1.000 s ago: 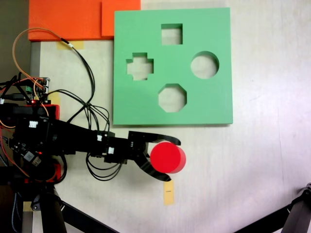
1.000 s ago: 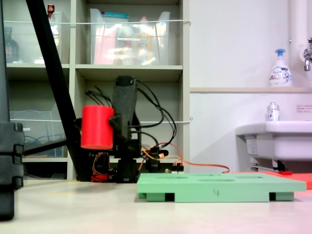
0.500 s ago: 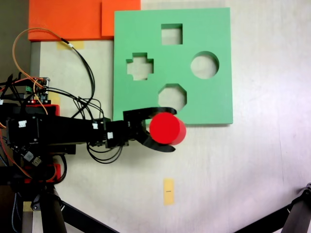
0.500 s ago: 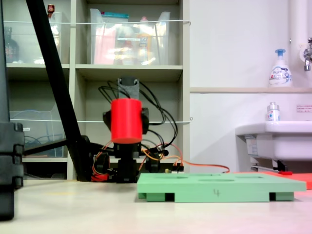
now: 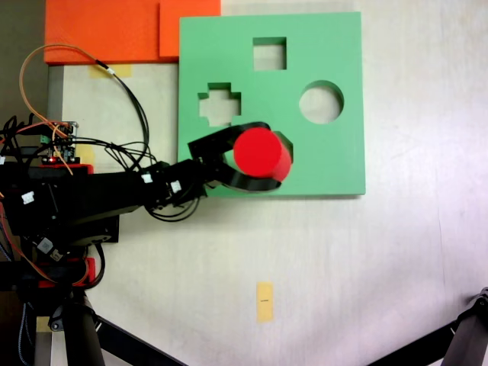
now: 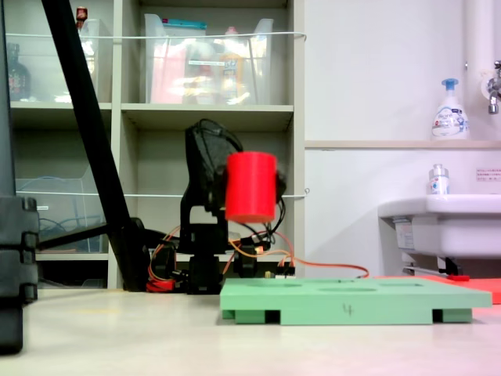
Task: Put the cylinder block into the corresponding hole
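A fixed view: one tool (image 5: 255,156) grips one cylinder block (image 5: 261,152) above four-cutout green board (image 5: 335,160).

1. Two orange foam sheets (image 5: 114,30) lie at the table's (image 5: 412,259) top left edge, in a fixed view from above.
2. A yellow tape strip (image 5: 264,300) sits low on the table.
3. A shelf unit (image 6: 156,117) with clear bins (image 6: 207,66) stands behind the table.
4. Right of the shelf unit, a soap bottle (image 6: 450,110) stands above a white sink (image 6: 438,219).

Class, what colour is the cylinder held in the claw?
Bright red: the cylinder shows best in the fixed view from above.
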Controlling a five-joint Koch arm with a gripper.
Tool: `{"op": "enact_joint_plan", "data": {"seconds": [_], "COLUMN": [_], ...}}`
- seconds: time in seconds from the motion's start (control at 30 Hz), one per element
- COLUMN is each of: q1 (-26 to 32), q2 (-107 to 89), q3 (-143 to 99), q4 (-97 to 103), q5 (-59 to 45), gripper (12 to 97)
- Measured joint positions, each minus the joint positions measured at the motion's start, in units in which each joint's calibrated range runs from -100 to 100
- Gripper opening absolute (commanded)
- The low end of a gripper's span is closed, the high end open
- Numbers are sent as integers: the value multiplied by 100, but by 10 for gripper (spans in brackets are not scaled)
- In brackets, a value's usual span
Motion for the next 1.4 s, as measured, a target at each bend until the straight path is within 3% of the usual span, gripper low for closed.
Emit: {"op": "enact_joint_plan", "data": {"seconds": [0.67,1.4], "q1": [225,611], "q2": [2845,3064], "q3": [2783,2822], "q4": [-852,-910], "q5": [-39,-103], "gripper": [342,351]}}
